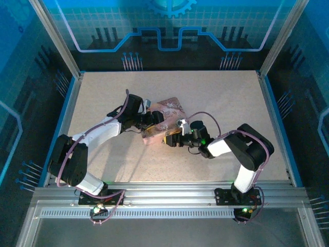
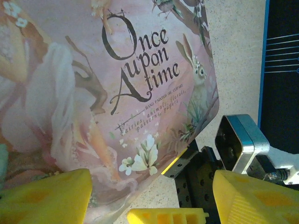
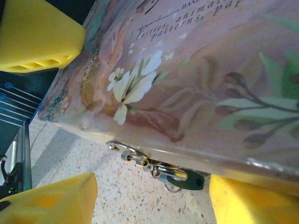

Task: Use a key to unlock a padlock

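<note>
from above, the left arm is reaching in bent, its pincer (image 1: 150, 117) over the pink tin (image 1: 170, 107); the right arm is folding low, its pincer (image 1: 169, 139) at the tin's near edge. left wrist: fingers standing released, tin just ahead. right wrist: pincer gaping, the padlock (image 3: 189, 181) hanging between its fingers, untouched.

Two black-and-white arms, purple cabling all over

Left arm (image 1: 97, 136) and right arm (image 1: 241, 149) both have chunky black joints with white shells between them. Thin purple cables (image 1: 207, 115) loop alongside, and there's a green light (image 1: 203, 140) glowing by the right wrist. Fingers (image 2: 254, 200) are bright yellow plastic, blocky, with ribbed slots.
</note>
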Robot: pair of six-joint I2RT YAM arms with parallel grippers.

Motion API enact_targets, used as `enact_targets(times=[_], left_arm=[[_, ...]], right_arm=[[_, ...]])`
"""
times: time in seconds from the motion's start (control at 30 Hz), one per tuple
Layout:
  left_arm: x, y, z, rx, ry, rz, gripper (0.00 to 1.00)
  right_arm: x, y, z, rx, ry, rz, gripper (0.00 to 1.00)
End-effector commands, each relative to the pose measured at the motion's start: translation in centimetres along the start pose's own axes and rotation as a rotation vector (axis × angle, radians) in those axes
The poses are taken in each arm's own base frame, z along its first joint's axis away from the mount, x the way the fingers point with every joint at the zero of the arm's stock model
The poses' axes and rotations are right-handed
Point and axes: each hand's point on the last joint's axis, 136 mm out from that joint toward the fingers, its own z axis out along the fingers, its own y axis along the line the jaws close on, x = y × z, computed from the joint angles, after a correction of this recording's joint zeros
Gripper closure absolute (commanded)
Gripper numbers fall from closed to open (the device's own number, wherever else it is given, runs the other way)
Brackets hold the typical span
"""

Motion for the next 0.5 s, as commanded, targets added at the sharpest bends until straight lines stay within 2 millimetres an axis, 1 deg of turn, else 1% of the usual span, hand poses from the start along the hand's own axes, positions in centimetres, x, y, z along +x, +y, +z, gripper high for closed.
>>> enact_targets(times=[0.0, 0.2, 0.47], left_arm=[[0.9, 1.1, 0.7, -0.029, 0.03, -0.01, 0.3], [1.2, 1.6, 1.0, -0.038, 0.038, -0.018, 0.3], [1.5, 2.2, 1.4, -0.046, 0.043, -0.033, 0.3]], right_arm=[[-1.2, 1.3, 0.8, -0.048, -0.027, -0.045, 0.36], [-1.8, 1.7, 1.1, -0.075, -0.049, -0.069, 0.39], [-1.2, 1.7, 1.4, -0.098, -0.038, -0.069, 0.43]])
